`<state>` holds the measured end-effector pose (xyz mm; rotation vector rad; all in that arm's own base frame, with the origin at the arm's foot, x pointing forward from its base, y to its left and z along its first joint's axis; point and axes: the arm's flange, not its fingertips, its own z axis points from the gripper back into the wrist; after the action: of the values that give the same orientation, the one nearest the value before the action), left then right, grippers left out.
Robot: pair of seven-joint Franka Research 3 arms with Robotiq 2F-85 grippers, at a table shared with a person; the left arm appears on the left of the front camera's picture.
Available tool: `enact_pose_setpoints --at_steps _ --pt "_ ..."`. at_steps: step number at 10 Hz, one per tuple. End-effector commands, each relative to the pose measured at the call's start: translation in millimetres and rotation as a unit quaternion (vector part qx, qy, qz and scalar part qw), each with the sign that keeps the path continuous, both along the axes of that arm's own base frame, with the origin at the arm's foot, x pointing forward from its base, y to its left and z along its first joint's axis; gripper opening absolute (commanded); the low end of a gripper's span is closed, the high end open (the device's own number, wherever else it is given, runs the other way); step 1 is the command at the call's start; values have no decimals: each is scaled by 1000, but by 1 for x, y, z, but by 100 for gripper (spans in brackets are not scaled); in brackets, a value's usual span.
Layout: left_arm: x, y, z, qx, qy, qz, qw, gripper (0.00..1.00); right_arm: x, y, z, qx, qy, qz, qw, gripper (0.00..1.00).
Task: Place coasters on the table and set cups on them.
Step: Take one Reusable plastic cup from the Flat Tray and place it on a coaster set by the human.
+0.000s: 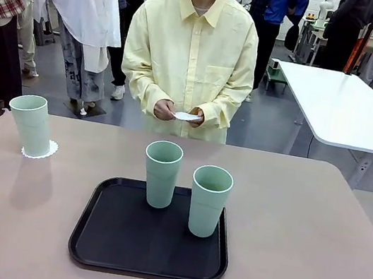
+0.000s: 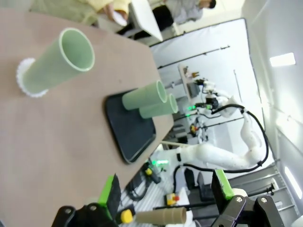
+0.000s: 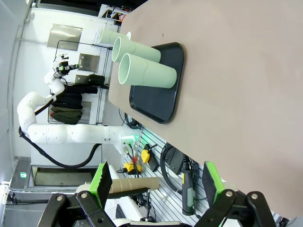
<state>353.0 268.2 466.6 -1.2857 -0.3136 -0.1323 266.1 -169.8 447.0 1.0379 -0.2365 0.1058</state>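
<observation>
Tray (image 1: 119,243) up front carries two cups (image 1: 160,174); third cup (image 1: 31,126) sits on a coaster (image 1: 48,152), left on the table (image 1: 300,230). Left gripper (image 2: 164,179) and right gripper (image 3: 155,166) gape empty. Cups look light, slick (thin plastic): pinch mid-wall.

Robotics lab: white robot arm (image 3: 71,133) on stand, cable loops (image 3: 166,156), glossy white table (image 1: 349,109), bystanders (image 1: 275,15) behind.

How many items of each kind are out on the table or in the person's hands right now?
Cups: 3
Coasters: 2
Tray: 1
Total: 6
</observation>
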Motion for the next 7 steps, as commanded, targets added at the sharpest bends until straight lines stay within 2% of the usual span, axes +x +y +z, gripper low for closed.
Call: enact_pose_setpoints --at_steps 1,7 --pt "-1 1 0 -2 3 2 1000 100 2 0 0 11 -8 1 1000 100" --pt "-1 1 0 -2 3 2 1000 100 2 0 0 11 -8 1 1000 100"
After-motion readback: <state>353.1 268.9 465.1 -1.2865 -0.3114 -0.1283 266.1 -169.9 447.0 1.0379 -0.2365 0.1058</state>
